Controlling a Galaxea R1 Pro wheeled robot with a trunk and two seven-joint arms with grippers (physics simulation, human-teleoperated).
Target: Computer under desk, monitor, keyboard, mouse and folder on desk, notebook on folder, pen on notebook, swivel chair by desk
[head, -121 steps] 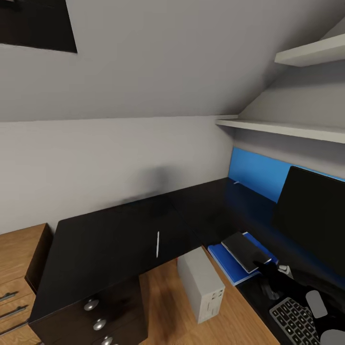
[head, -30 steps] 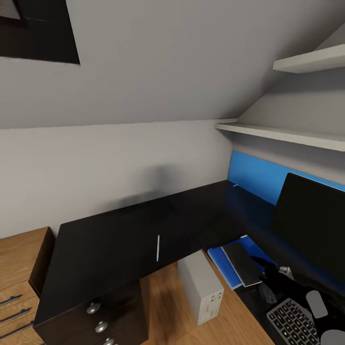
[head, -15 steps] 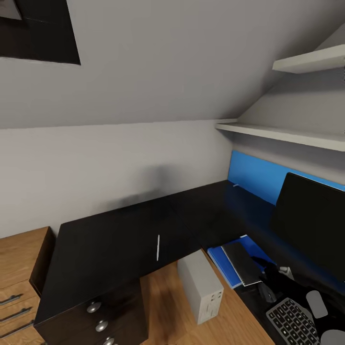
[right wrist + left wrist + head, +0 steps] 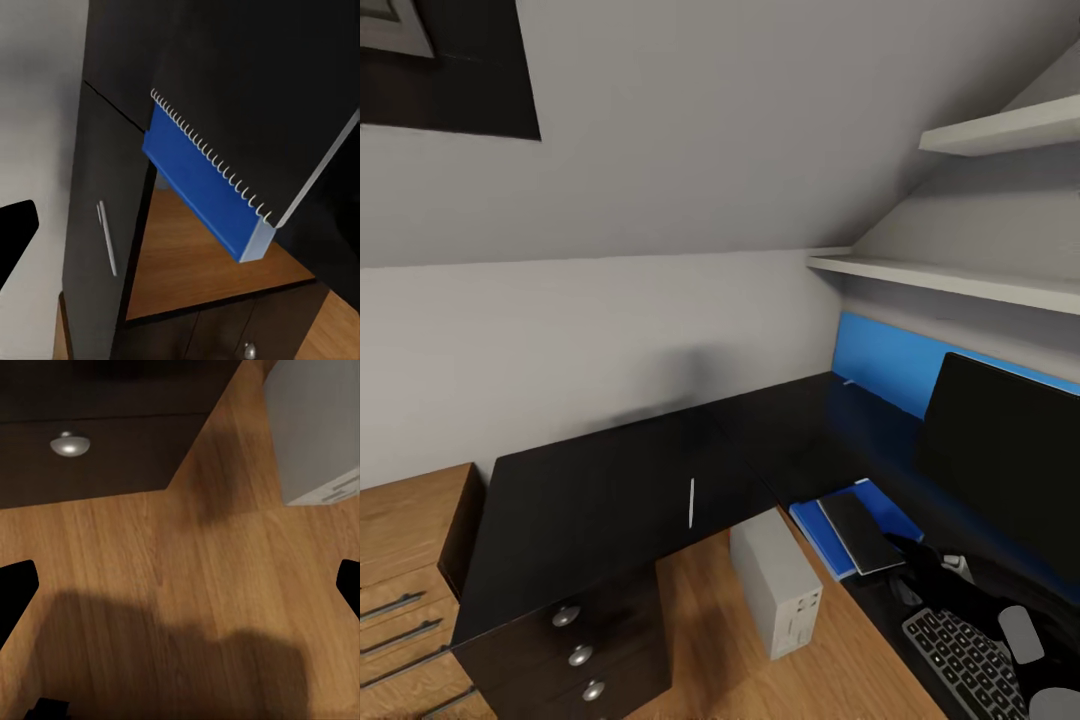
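Blue, thin and rectangular, the folder [image 4: 830, 528] is lying on the long black L-shaped surface [image 4: 600, 500] under the dark grey notebook [image 4: 860, 533]; the slim whitish pen [image 4: 691, 500] is waiting far left, unstacked. The left claw [image 4: 180, 585] is hanging spread; the right claw's state I cannot tell

Glossy black desk [image 4: 600, 500]; wood-grain floor [image 4: 187, 585]; shiny metal knob [image 4: 70, 444]; matt grey computer [image 4: 775, 583]; spiral-bound notebook [image 4: 255, 97].
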